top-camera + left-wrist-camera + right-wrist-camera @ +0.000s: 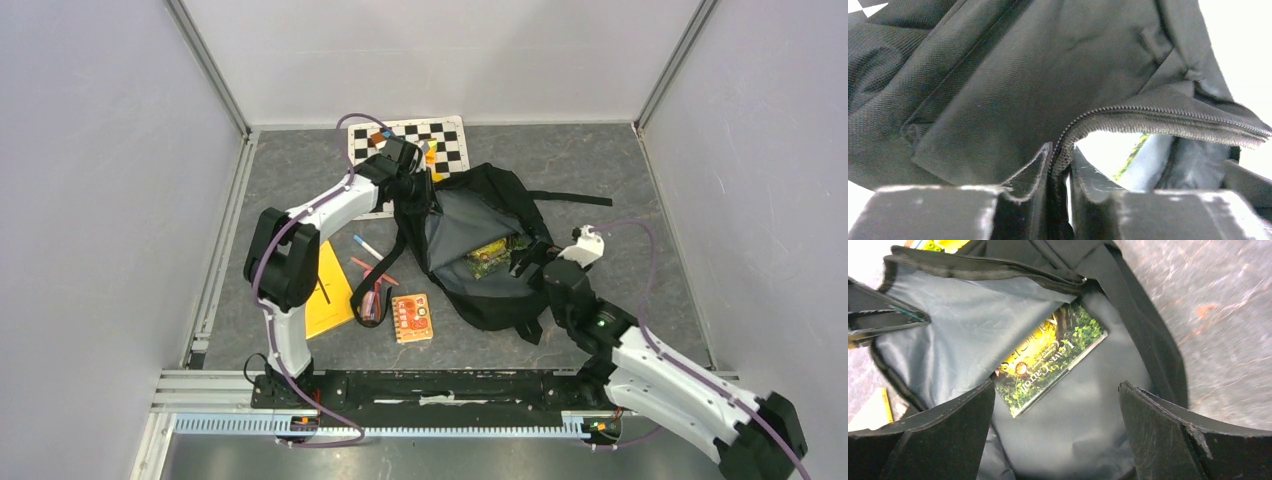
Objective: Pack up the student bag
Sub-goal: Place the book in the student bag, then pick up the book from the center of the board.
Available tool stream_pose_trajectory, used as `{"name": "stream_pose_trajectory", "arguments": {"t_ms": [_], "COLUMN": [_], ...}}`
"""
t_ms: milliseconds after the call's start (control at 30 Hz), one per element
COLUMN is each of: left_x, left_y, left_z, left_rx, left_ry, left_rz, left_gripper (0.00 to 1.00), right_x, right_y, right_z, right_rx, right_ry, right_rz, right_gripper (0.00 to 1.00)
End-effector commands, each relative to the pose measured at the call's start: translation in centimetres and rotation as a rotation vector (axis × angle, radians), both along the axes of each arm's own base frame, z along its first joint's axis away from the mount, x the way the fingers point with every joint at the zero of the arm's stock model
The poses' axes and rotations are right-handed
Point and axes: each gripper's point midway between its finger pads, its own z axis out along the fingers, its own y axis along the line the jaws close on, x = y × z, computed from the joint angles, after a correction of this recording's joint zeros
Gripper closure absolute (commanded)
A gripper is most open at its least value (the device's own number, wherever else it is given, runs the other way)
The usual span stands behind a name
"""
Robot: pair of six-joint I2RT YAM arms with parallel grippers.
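The student bag (497, 300) lies open in the middle of the table, its grey lining facing up. A green and yellow book (489, 257) rests inside it. My left gripper (414, 181) is at the bag's far left rim. In the left wrist view it (1060, 156) is shut on the zip edge (1158, 118) of the black fabric (998, 85). My right gripper (529, 256) hangs over the bag's mouth from the right. In the right wrist view it (1056, 388) is open, with nothing between the fingers, just above the book (1053, 357) and the lining (973, 325).
A yellow notebook (328, 276) lies left of the bag under the left arm. An orange patterned booklet (412, 318) and two pens (369, 248) lie beside the bag's strap. A checkered mat (442, 136) is at the back. Walls close in on both sides.
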Motion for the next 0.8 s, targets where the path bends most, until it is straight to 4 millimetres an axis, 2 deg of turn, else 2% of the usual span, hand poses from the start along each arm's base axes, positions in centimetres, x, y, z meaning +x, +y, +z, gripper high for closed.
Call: {"name": "stream_pose_trajectory", "arguments": {"t_ms": [0,67,133,267,400,500,633,767], "left_x": [0.0,0.1,0.1,-0.3,-2.3,-4.5,-8.0,-11.0], "left_y": [1.1,1.7,1.8,1.6,1.4,2.0,5.0,9.8], "left_z": [-1.0,-0.2,1.3,5.6,10.2,11.6,13.2,12.0], "left_rx": [0.071,0.085,0.081,0.027,-0.059,-0.082,-0.064,-0.037], "left_ry": [-0.031,-0.064,-0.104,-0.210,-0.321,-0.346,-0.405,-0.352], "left_rz": [-0.024,-0.016,-0.025,-0.071,-0.143,-0.185,-0.138,0.038], "left_gripper": [0.63,0.41,0.24,0.01,0.00,0.00,0.00,0.00], "right_x": [-1.0,-1.5,-1.9,-2.5,-2.7,-3.0,-3.8,-4.8], "right_y": [-2.5,-2.7,-3.1,-3.1,-1.5,0.5,3.6,6.8], "right_z": [3.1,4.7,6.0,7.9,8.9,9.4,11.1,13.4], "right_rx": [-0.228,-0.254,-0.271,-0.294,-0.314,-0.322,-0.279,-0.190], "right_ry": [-0.070,-0.103,-0.126,-0.153,-0.184,-0.214,-0.291,-0.379], "right_rz": [0.075,0.112,0.134,0.176,0.292,0.422,0.593,0.735], "right_gripper": [0.02,0.02,0.02,0.02,0.02,0.02,0.02,0.02]}}
